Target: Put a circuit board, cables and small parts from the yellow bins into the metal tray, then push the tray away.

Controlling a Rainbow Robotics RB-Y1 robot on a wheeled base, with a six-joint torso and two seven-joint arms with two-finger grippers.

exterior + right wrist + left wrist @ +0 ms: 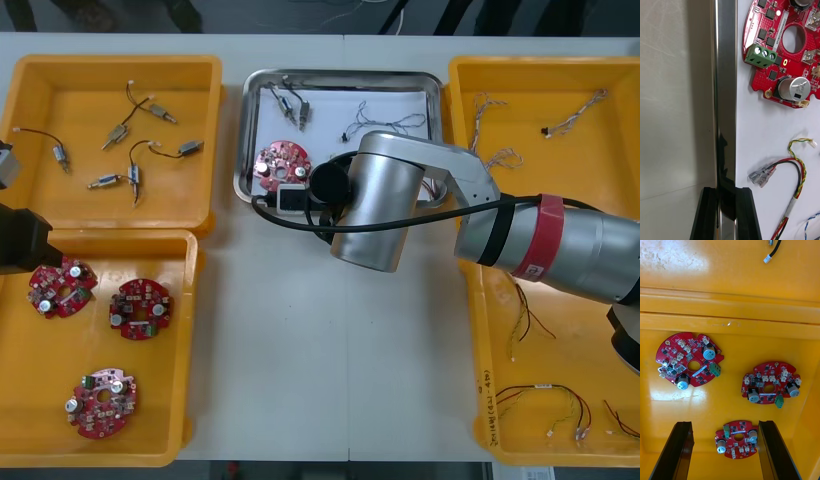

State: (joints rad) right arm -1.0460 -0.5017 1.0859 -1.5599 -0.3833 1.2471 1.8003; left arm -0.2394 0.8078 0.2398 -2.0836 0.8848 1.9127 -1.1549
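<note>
The metal tray [245,150] lies between the yellow bins, white inside. It holds a round red circuit board [283,165], small metal parts [293,102] and thin cables [388,124]. My right arm [375,210] reaches over the tray's near edge. In the right wrist view my right gripper [726,191] is shut on the tray's shiny rim [725,93], with the circuit board [786,48] and a red and yellow cable [797,176] just inside. My left gripper [724,423] hangs open over three circuit boards [688,360] in the near left bin [730,300].
The far left bin [30,120] holds small metal parts on black cables. The near left bin [185,350] holds three boards, with my left arm [20,240] at its far corner. The right bins [460,110] hold cables. Bare table lies in front of the tray.
</note>
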